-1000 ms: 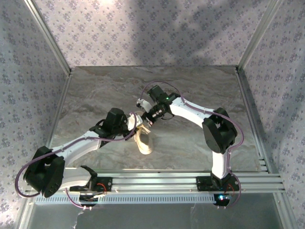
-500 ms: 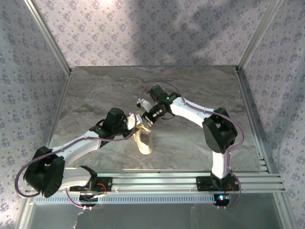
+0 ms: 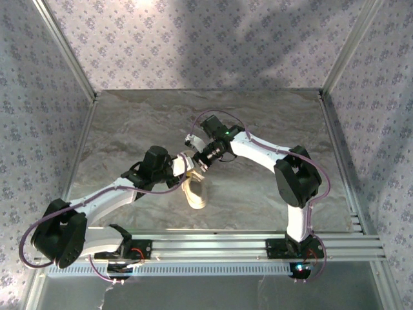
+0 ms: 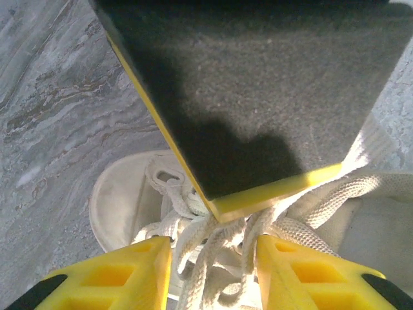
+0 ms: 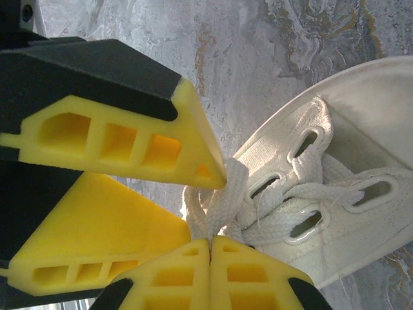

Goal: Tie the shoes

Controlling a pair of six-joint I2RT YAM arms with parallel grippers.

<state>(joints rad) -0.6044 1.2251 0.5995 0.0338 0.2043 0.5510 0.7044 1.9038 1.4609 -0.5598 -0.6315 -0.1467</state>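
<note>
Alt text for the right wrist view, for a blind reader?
The right gripper, fingertips shut together at the bottom edge, pinches a white lace of the cream sneaker lying on the grey marbled table. The left gripper has its yellow fingers apart at the left, the upper tip touching that lace.
</note>
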